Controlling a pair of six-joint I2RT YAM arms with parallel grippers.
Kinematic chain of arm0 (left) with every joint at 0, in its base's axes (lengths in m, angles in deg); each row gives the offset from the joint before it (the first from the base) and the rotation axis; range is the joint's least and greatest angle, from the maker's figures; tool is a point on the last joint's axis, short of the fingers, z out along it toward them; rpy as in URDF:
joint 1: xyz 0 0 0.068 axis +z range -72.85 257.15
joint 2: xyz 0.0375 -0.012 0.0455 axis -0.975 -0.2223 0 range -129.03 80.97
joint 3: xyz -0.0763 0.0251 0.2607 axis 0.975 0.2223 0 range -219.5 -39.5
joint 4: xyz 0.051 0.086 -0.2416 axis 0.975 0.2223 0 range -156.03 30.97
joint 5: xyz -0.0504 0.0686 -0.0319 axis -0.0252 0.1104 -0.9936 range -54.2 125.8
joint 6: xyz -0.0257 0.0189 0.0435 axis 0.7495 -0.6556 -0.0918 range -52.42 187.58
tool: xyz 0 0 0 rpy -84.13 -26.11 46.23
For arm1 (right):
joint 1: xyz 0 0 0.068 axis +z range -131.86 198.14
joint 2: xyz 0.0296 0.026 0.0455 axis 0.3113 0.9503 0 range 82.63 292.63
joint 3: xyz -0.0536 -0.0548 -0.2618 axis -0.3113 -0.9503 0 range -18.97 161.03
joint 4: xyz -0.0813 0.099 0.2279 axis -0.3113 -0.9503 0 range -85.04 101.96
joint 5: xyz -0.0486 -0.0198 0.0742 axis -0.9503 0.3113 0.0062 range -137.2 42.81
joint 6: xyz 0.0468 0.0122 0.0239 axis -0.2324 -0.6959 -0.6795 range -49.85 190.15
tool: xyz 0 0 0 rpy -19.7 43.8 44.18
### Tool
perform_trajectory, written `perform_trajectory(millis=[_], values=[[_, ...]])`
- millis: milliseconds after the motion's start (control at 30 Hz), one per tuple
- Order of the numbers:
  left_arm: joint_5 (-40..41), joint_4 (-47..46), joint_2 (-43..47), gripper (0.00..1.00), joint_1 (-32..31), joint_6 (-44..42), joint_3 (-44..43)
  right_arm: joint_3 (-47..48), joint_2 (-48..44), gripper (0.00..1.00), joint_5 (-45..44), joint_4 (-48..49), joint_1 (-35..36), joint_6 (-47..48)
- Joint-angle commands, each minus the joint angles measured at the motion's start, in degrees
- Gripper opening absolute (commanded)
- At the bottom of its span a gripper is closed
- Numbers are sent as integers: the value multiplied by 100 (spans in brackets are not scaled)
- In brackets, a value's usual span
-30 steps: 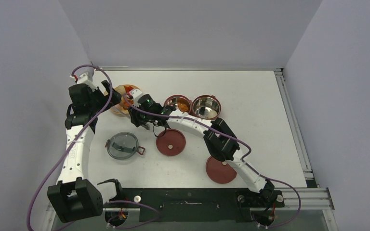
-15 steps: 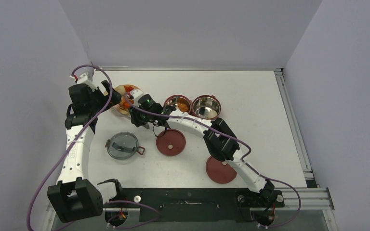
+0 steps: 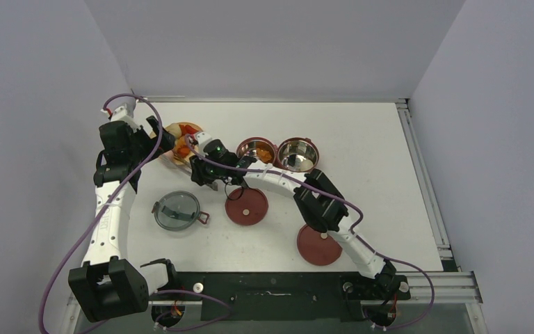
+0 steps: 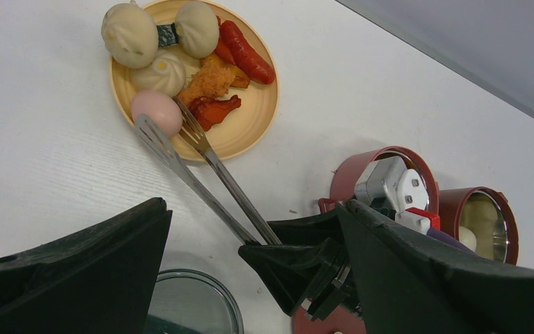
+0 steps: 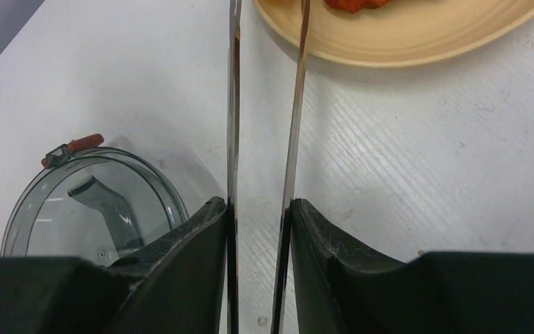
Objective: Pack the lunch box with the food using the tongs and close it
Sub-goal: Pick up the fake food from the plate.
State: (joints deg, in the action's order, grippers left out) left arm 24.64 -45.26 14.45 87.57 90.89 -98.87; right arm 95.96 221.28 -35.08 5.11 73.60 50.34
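Lunch box [image 3: 256,148] parts lie apart, nothing stacked or closed. Nearest the arm bases, two maroon disc lids [image 3: 245,207] lie flat on the worktop [image 3: 375,139], with the grey top lid [image 3: 176,211] at 9 o'clock of them.

Beyond these, the right gripper [image 5: 257,209] is clamped part-way shut on the tongs [image 5: 233,104], one finger pressing each arm. The tongs run toward 11 o'clock onto the plate [image 4: 264,111], and their tips flank a pinkish egg [image 4: 156,111]. The left gripper [image 3: 156,138] hangs wide open and empty at 9 o'clock of the plate.

Two containers [image 3: 297,154] stand side by side at 3 o'clock of the plate. One shows orange food inside, the other a pale piece.

Assessment: packing is partly done. Buns [image 4: 131,35], a sausage [image 4: 247,59], fried pieces and the egg are on the plate to be moved. Stacking and lidding are not yet begun.
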Motion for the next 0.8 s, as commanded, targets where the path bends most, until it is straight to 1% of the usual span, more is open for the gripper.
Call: perform_trajectory(millis=[0,467,600,767], values=[[-29,-208,154,96,-19,-11,-55,-197,-775,29,89,532,-40,-53],[17,-241,166,96,-17,-20,-28,-1073,-1541,29,-177,611,-45,232],[71,-201,182,96,-7,-85,-60,-1390,-1821,27,-331,629,-44,313],[585,-31,375,96,136,-260,-149,-2168,-2530,27,-645,617,-49,486]])
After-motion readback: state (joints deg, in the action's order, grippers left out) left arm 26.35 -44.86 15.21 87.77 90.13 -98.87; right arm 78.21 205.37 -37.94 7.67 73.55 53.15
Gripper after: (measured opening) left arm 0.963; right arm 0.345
